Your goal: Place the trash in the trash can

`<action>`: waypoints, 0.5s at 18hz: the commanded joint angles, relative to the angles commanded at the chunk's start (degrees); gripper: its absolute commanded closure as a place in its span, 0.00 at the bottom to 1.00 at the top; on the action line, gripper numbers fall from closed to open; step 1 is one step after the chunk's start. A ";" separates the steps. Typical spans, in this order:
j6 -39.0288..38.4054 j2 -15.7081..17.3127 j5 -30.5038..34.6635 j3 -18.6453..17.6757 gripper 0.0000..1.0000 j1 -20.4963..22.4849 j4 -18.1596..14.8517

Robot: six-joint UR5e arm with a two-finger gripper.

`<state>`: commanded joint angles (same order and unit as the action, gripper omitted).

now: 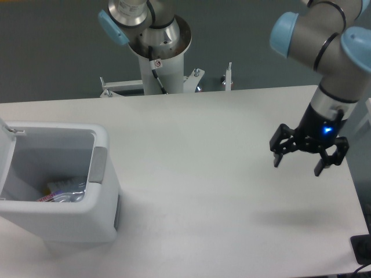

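**Trash in the can, tool hanging empty**

Trash (62, 190) lay at the bottom of the trash can (102, 174), a crumpled clear piece with a bit of pink showing; I could not tell whether it was one piece or two. The lid (6, 134) stood open at the left. Well apart, over the bench (191, 174) near its right edge, the tool (308, 161) hung with fingers spread, holding nothing, which suggested the job was finished.

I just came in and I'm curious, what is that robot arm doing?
The arm's black two-finger gripper hangs open and empty above the right side of the white table. At the left, the large white plastic trash can stands with its lid up, and some crumpled plastic trash already lies inside it.
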<state>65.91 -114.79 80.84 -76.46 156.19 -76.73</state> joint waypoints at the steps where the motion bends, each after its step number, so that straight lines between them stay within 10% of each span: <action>1: 1.23 0.00 1.24 -0.09 0.00 -0.44 0.26; 9: 7.03 -0.09 1.60 -1.84 0.00 -0.97 0.88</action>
<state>72.94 -114.87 82.44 -78.31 155.21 -75.85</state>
